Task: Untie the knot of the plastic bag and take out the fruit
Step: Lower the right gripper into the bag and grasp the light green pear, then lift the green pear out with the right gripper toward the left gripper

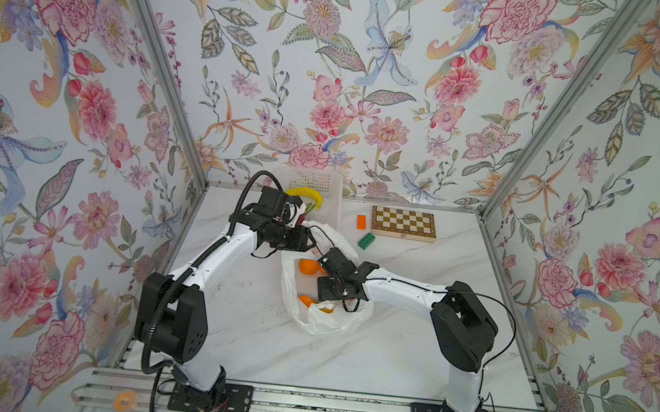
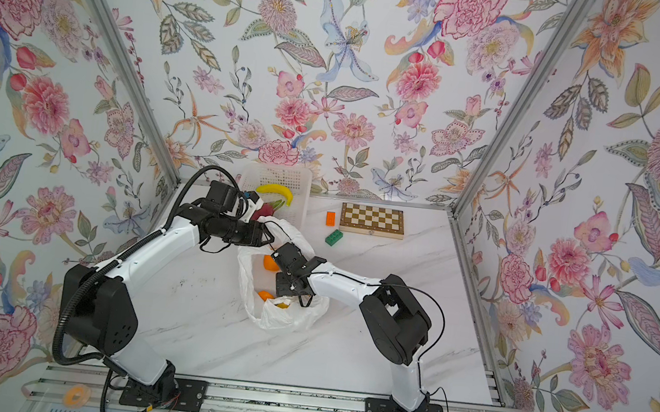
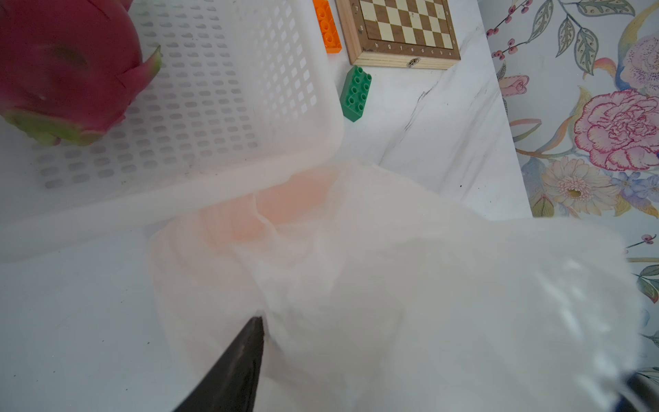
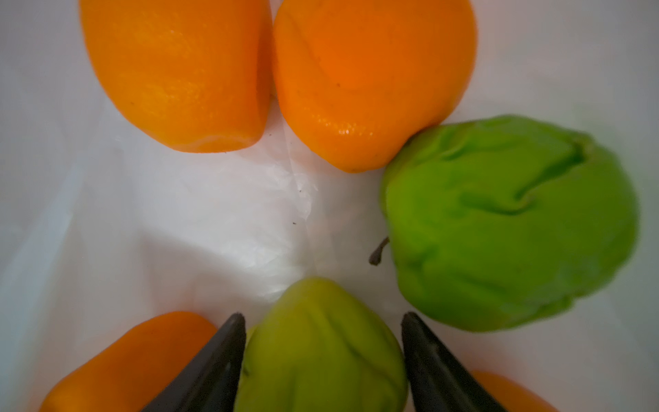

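Note:
The plastic bag [image 1: 324,319] [image 2: 279,318] lies open mid-table, and no knot shows on it. My left gripper [image 1: 313,242] [image 2: 270,237] is at the bag's far rim by the basket. In the left wrist view its jaws [image 3: 445,353] stand wide apart, with bag film [image 3: 392,285] draped over one dark finger [image 3: 246,356]. My right gripper [image 1: 330,290] [image 4: 322,317] reaches down inside the bag, with both fingers pressed against a yellow-green fruit [image 4: 321,342]. Around it lie two oranges [image 4: 178,71] [image 4: 371,78], a brighter green fruit [image 4: 510,221] and another orange [image 4: 124,360]. A magenta dragon fruit [image 3: 67,67] sits in the basket.
The white perforated basket [image 1: 331,182] [image 3: 231,107] stands at the back, touching the bag, with a banana [image 1: 306,194] in it. A chessboard [image 1: 404,223], an orange brick [image 1: 361,221] and a green brick [image 1: 366,241] lie back right. An orange tape roll [image 1: 125,400] rests on the front rail.

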{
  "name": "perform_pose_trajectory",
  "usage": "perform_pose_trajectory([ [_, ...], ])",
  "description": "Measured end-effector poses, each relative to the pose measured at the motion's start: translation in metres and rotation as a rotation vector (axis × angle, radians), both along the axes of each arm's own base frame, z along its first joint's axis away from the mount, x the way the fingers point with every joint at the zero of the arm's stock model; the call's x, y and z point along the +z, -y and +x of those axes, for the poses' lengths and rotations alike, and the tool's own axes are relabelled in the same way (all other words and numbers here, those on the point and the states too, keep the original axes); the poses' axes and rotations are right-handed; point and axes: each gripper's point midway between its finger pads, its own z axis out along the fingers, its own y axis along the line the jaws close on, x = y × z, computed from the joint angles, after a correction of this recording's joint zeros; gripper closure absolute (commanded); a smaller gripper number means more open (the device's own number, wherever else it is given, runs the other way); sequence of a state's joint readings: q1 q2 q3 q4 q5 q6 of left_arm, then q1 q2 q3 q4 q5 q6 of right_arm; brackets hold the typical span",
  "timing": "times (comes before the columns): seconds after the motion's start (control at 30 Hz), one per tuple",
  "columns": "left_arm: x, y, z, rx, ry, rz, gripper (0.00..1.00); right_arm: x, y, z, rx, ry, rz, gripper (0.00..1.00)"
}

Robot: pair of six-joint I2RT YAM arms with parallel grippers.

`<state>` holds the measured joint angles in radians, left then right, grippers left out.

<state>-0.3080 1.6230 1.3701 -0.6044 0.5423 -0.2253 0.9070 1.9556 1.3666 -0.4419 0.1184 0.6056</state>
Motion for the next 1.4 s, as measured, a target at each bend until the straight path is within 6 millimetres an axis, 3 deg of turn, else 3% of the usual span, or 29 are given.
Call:
perform_pose_trajectory([
  [0.3, -0.001, -0.002, 0.001, -0.002, 0.012, 0.018, 0.41, 0.001, 0.0, 0.001, -0.001, -0.009, 0.008, 0.65],
  [0.47, -0.002, -0.006, 0.004, 0.011, 0.02, 0.039, 0.41, 0.013, 0.003, -0.002, 0.014, 0.012, 0.022, 0.65],
  [0.77, 0.003, -0.011, 0.008, 0.031, 0.036, 0.068, 0.39, 0.069, 0.003, 0.0, 0.022, 0.13, 0.15, 0.64],
  [1.03, 0.007, -0.012, 0.016, 0.072, 0.055, 0.059, 0.39, 0.074, 0.002, -0.007, 0.058, 0.169, 0.213, 0.64],
  [1.13, 0.007, -0.014, 0.017, 0.094, 0.051, 0.066, 0.39, 0.091, 0.006, -0.014, 0.08, 0.213, 0.258, 0.64],
  [1.4, -0.006, -0.026, 0.014, 0.16, 0.028, 0.104, 0.38, 0.163, 0.024, -0.035, 0.137, 0.413, 0.484, 0.64],
])
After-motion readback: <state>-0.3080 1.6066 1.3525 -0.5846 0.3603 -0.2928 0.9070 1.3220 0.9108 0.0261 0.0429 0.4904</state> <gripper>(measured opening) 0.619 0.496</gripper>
